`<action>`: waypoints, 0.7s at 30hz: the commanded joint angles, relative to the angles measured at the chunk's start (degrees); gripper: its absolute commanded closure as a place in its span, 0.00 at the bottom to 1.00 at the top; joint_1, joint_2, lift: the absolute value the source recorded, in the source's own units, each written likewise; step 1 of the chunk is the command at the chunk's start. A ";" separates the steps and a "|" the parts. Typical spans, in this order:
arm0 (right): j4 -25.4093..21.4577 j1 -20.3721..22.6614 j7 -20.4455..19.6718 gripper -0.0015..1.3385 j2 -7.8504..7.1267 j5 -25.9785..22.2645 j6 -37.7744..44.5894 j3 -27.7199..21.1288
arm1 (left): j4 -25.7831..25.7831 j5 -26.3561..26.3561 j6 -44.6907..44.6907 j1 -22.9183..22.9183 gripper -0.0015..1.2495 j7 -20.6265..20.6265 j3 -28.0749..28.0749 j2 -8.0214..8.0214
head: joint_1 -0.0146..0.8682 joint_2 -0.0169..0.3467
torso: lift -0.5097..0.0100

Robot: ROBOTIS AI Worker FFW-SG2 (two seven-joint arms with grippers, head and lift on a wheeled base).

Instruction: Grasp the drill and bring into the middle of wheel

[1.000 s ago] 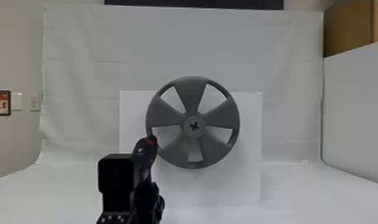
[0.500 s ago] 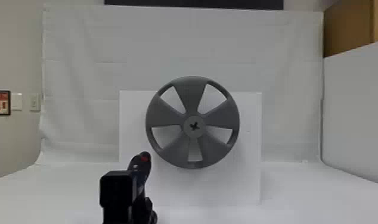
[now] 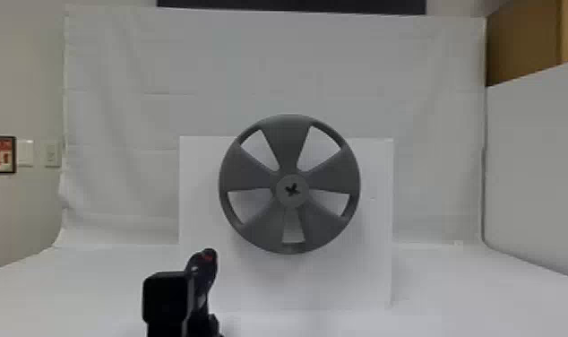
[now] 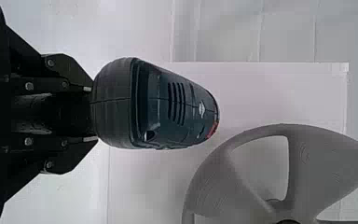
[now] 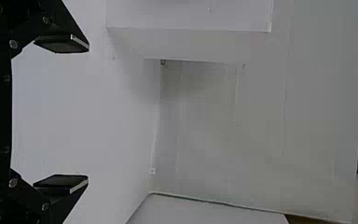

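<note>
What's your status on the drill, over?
Left gripper shut on drill. Right gripper open and empty. Drill low and left of wheel. No obstruction seen between them.

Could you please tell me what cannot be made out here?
Where the left hand grips the drill: hidden by the drill's body, left wrist view.
Small markings on the drill: too small, left wrist view.
Back of the wheel: hidden by its face, head view.

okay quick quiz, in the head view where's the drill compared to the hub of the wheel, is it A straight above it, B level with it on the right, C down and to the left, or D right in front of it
C: the drill shows lower than the hub, off toward the robot's left.
</note>
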 commanded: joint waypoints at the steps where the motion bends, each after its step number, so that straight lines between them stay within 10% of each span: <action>1: 0.08 -0.01 0.02 0.22 0.09 0.00 0.00 0.10 | 0.57 0.00 -0.07 0.10 0.96 0.02 0.38 -0.12 | 0.02 0.05 | 0.20; 13: 0.08 -0.01 0.02 0.22 0.09 0.00 0.00 0.10 | 0.74 0.62 -0.15 0.28 0.94 0.02 0.56 -0.21 | 0.02 0.05 | 0.20; 21: 0.17 -0.01 0.02 0.22 0.18 0.00 0.00 0.19 | 1.36 1.67 -1.03 0.54 0.62 0.02 0.91 -0.38 | 0.02 0.05 | 0.20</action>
